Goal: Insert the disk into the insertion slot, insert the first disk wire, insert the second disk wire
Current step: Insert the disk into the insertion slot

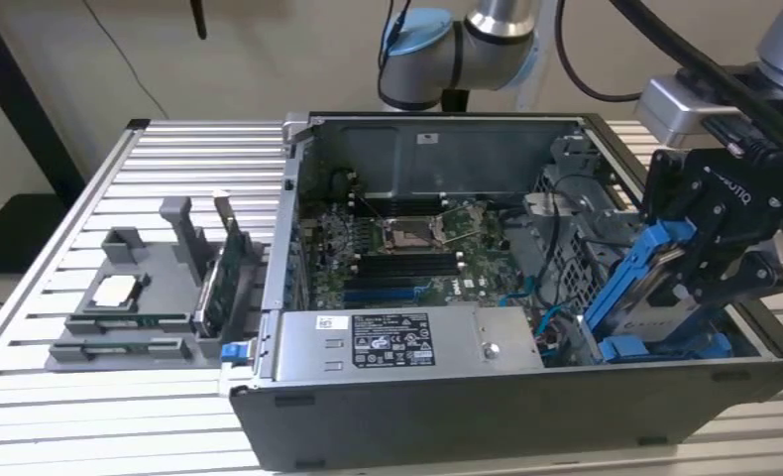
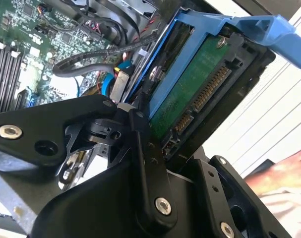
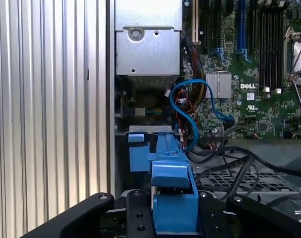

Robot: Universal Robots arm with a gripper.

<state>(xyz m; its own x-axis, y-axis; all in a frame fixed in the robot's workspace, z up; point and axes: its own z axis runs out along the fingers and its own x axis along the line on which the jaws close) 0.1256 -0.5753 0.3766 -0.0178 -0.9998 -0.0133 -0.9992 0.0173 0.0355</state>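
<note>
The disk (image 1: 633,288), a drive in a bright blue carrier frame, hangs tilted over the front corner of the open computer case on the exterior view's right. My gripper (image 1: 693,260) is shut on it from above. The second wrist view shows the disk's green circuit board and connector (image 2: 190,94) between my black fingers (image 2: 139,130). The disk's lower end sits in the insertion slot (image 1: 669,347), whose blue rails (image 3: 138,151) lie just beyond the carrier (image 3: 172,191). A blue disk wire (image 3: 190,111) loops loose beside the slot, and black wires (image 3: 229,158) lie near it.
The grey power supply box (image 1: 391,342) fills the case front, with the green board (image 1: 405,248) behind it. A grey fixture (image 1: 141,288) holding an upright green card (image 1: 222,273) stands on the slatted table at the exterior view's left. A person's hand (image 2: 284,171) rests outside the case.
</note>
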